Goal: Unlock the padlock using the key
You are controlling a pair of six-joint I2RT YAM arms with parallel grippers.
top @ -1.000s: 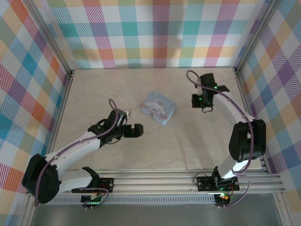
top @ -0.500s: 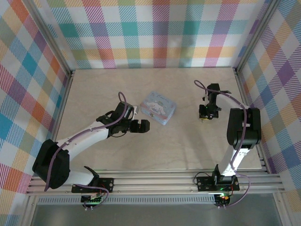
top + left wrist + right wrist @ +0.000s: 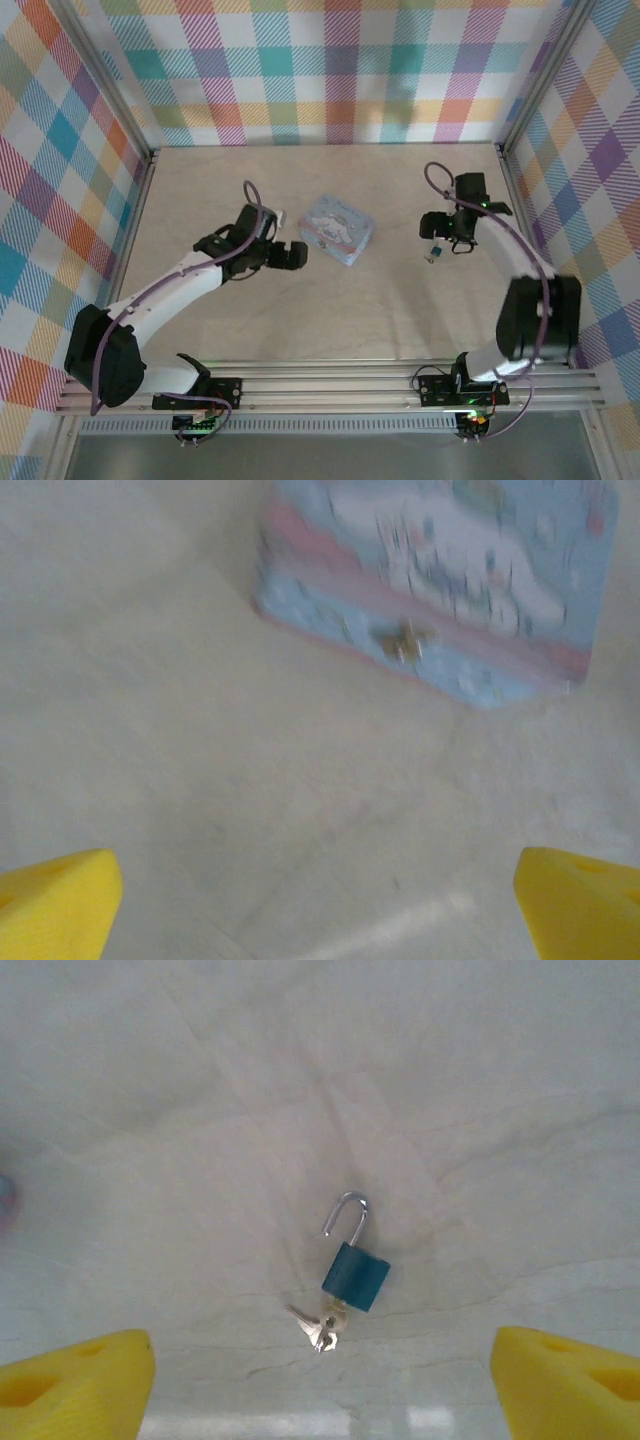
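The blue padlock (image 3: 355, 1278) lies flat on the table with its silver shackle (image 3: 347, 1214) swung open. A key (image 3: 331, 1318) sticks in its bottom, with a second key on the same ring beside it. My right gripper (image 3: 320, 1390) hovers above it, open, with nothing between its yellow fingertips (image 3: 75, 1380). From above, the padlock (image 3: 434, 254) is a small dark spot just in front of the right gripper (image 3: 440, 232). My left gripper (image 3: 288, 256) is open and empty, left of the box, its yellow fingertips (image 3: 55, 905) wide apart.
A pale blue cartoon-print box (image 3: 338, 229) with a small metal latch (image 3: 405, 642) sits mid-table between the arms. Checked walls and metal posts close in the table on three sides. Bare table lies in front of the box.
The right gripper has opened and let go of the padlock, which now lies on the table with the key in it. The left arm shifted slightly up and toward the far wall.
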